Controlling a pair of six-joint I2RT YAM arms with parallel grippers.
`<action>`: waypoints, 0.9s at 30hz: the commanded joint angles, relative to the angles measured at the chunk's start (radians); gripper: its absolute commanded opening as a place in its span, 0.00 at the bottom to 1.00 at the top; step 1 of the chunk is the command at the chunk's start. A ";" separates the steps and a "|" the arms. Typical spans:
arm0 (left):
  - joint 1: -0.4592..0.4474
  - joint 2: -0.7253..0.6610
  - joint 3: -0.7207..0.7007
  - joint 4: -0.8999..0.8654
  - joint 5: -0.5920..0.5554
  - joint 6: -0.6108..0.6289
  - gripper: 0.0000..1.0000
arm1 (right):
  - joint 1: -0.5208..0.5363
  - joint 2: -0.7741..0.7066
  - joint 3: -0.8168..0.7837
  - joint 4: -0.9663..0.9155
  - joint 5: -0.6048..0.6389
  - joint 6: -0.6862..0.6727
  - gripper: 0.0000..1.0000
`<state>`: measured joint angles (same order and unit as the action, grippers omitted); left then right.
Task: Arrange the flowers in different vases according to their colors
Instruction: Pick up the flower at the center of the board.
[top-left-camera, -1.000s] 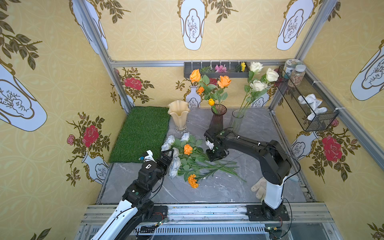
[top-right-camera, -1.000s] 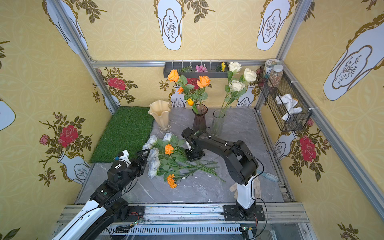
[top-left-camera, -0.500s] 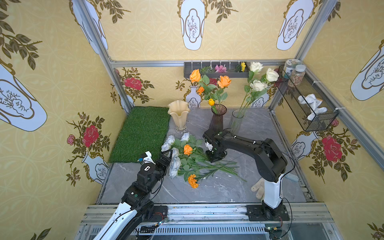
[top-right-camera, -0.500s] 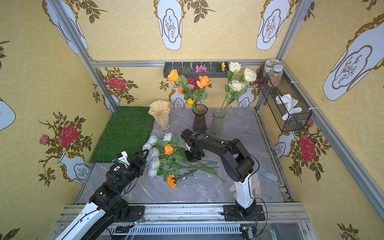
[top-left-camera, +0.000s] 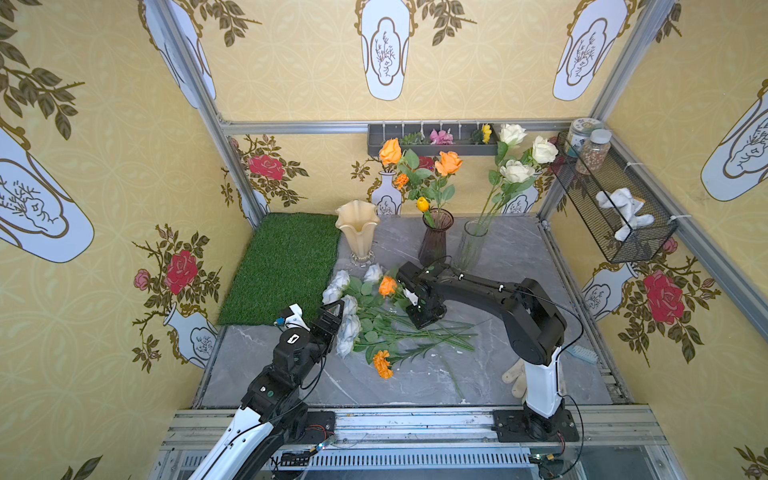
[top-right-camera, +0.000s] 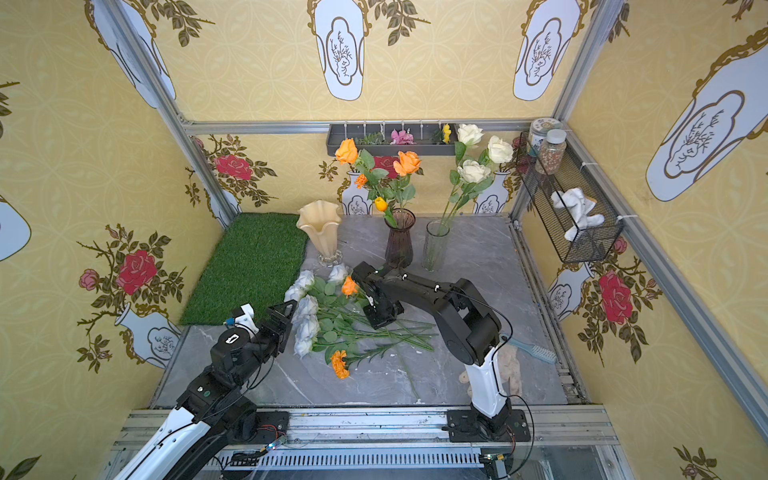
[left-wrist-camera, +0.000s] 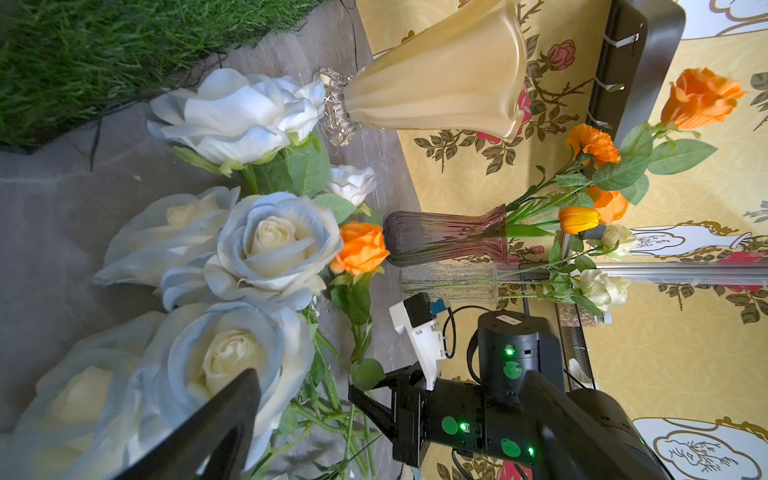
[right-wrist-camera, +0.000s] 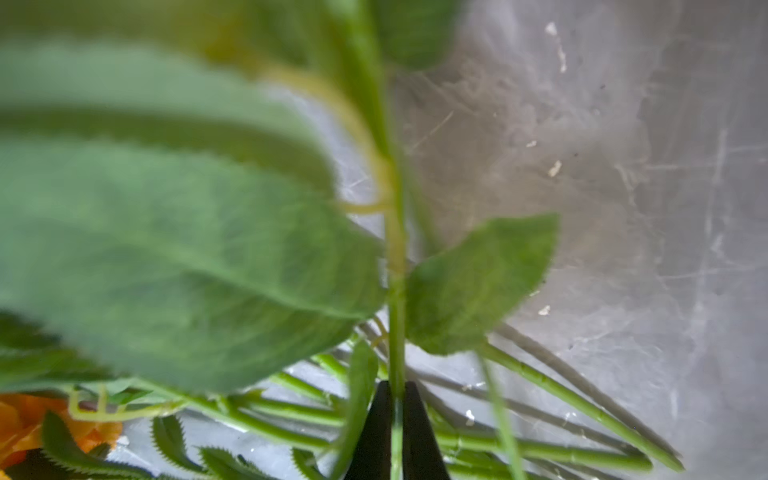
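The right gripper (right-wrist-camera: 397, 390) had just pinched shut on a thin green stem (right-wrist-camera: 395, 291) in the heap of flowers (top-left-camera: 374, 322) lying in front of the purple vase (top-left-camera: 434, 243). A moment before, its jaws stood slightly apart. I judged a pick was under way, probably the orange rose (top-left-camera: 387, 286) bound for that vase, though I could not tell whose stem it was. The left gripper (top-left-camera: 333, 311) hung wide open and empty by the pale blue-white roses (top-left-camera: 348, 332), farther from the vase. The label on a jar (top-left-camera: 581, 134) was too small to read.
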<state>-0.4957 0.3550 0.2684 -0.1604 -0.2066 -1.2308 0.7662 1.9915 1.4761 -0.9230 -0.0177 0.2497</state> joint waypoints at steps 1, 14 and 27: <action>0.000 -0.004 -0.004 0.005 -0.010 0.005 0.99 | 0.020 -0.022 0.037 -0.060 0.093 -0.056 0.02; 0.000 -0.007 -0.006 0.004 -0.016 0.002 0.99 | 0.082 -0.190 0.116 -0.031 0.193 -0.215 0.00; 0.000 0.002 -0.006 0.009 -0.017 0.005 1.00 | -0.040 -0.503 -0.203 0.734 -0.011 -0.293 0.00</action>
<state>-0.4957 0.3553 0.2668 -0.1642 -0.2180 -1.2312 0.7437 1.5192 1.2922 -0.4717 0.0490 -0.0185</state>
